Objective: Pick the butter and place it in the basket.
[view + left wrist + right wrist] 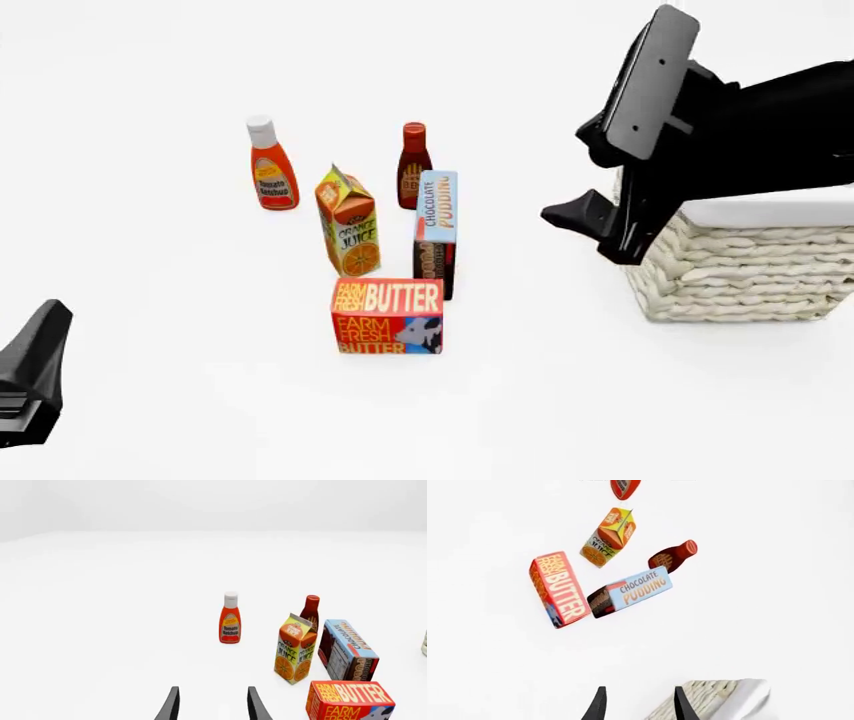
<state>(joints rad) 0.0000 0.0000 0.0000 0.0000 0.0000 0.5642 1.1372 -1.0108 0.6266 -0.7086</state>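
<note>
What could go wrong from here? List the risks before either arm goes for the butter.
1. The chocolate pudding box and orange juice carton stand close behind the butter; a deep approach may topple them.
2. The right gripper hangs beside the basket, so a careless swing might clip its rim.

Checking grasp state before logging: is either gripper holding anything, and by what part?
Nothing held. The left gripper and right gripper are both open with empty gaps. The butter stands on the table, untouched.
</note>
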